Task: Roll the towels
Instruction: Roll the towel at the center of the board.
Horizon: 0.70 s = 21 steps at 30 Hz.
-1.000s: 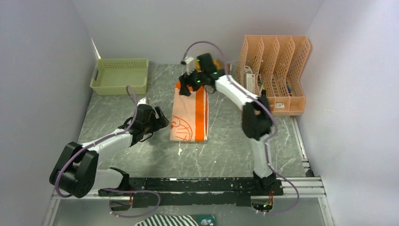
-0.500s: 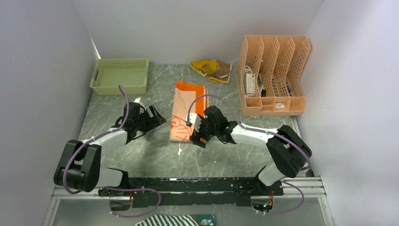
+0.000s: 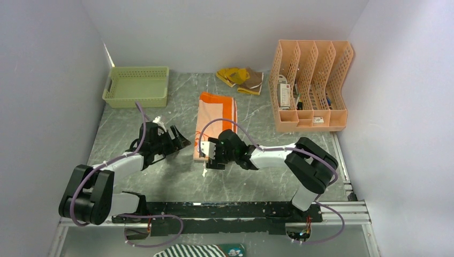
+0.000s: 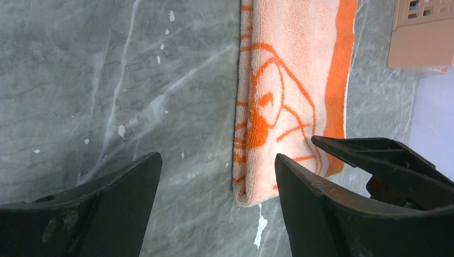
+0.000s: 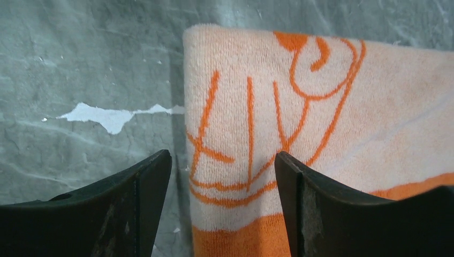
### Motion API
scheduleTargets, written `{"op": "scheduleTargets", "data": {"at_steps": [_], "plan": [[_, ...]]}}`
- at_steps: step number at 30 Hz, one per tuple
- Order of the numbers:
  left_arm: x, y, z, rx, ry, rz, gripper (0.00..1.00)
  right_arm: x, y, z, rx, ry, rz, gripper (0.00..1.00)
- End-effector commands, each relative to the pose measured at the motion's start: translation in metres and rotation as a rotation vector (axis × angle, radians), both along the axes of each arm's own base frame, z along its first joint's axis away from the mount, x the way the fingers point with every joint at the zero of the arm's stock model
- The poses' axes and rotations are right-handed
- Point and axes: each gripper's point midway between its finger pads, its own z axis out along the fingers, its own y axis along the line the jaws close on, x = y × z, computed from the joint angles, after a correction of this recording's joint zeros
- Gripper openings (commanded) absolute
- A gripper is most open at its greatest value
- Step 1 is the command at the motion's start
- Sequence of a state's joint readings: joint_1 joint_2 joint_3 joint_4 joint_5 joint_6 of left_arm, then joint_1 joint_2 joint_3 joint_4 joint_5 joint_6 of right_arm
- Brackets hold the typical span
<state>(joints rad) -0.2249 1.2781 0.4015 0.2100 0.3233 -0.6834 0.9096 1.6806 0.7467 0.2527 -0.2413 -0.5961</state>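
The orange towel (image 3: pixel 217 115) lies flat on the table as a long folded strip, cream with orange lines and an orange band. It also shows in the left wrist view (image 4: pixel 289 80) and the right wrist view (image 5: pixel 321 107). My right gripper (image 3: pixel 210 155) is open and low over the towel's near end, its jaws (image 5: pixel 222 160) straddling the near corner. My left gripper (image 3: pixel 179 140) is open and empty just left of that near end, over bare table (image 4: pixel 217 166). The yellow towel (image 3: pixel 239 76) lies crumpled at the back.
A green basket (image 3: pixel 136 85) stands at the back left. An orange file organiser (image 3: pixel 310 85) stands at the back right. A black-and-white striped cloth (image 3: pixel 198 250) lies below the arm bases. Grey walls close in three sides.
My right arm has swung from the towel's far end back to its near end and lowered there. My left gripper has shifted slightly nearer the towel's near corner.
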Motion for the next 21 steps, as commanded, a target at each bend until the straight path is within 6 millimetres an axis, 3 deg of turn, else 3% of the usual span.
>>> {"op": "scheduleTargets", "data": {"at_steps": [1,6,12,19,21], "plan": [[0.002,-0.002,0.013,-0.020,-0.063,-0.026,0.89,0.003,0.015,0.015,0.041,-0.077,0.014,0.70],[0.001,-0.002,0.012,-0.023,-0.071,-0.022,0.89,-0.005,0.017,0.009,0.022,-0.052,0.024,0.56],[0.001,-0.006,0.010,-0.038,-0.060,-0.046,0.89,-0.005,0.013,-0.008,-0.019,-0.008,-0.008,0.48],[0.011,-0.012,0.024,-0.059,-0.083,-0.067,0.89,-0.015,0.012,-0.013,-0.038,0.116,-0.048,0.19],[0.013,-0.013,0.032,-0.061,-0.097,-0.074,0.89,-0.021,0.015,-0.007,-0.032,0.194,-0.055,0.03]]}}
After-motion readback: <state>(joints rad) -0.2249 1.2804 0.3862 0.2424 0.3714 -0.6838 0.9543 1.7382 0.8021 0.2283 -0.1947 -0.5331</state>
